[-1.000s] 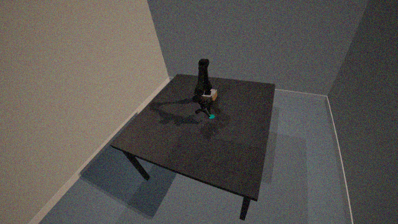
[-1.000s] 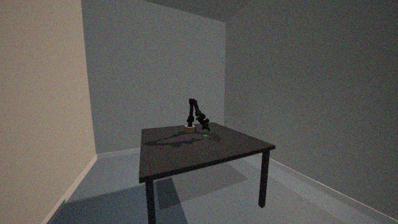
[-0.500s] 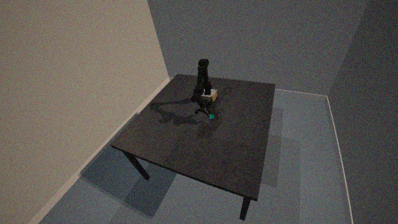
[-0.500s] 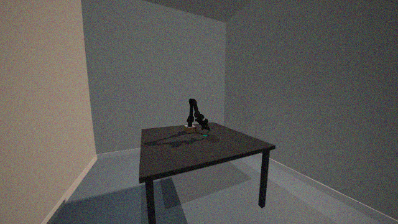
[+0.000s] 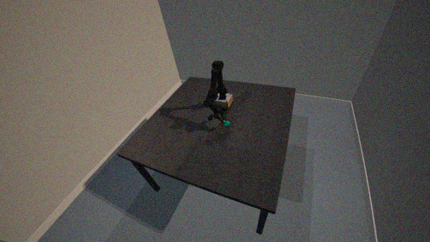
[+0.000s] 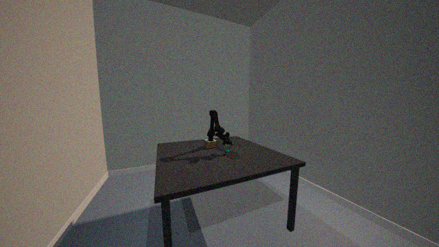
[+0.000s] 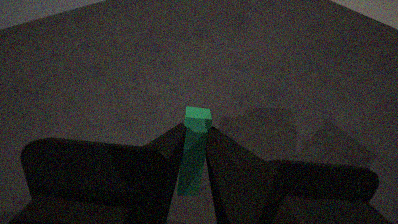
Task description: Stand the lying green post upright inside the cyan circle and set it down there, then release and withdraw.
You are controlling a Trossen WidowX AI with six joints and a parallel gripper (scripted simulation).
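The green post (image 7: 196,150) is between the fingers of my gripper (image 7: 196,131) (image 5: 224,121), which is shut on it. In the wrist view its bright end face points up the frame and its length runs down between the fingers. In the top and exterior views the post is too small and dark to make out its tilt or its height above the table. The cyan circle (image 5: 227,124) (image 6: 227,151) lies on the table, right by the fingertips in the top view and just below the gripper in the exterior view. The circle does not show in the wrist view.
A box with a white top and orange side (image 5: 230,101) (image 6: 210,144) stands at the arm's base, behind the circle. The dark table (image 5: 235,161) (image 6: 192,175) carries the arm's shadow. Its far edges show at the top of the wrist view.
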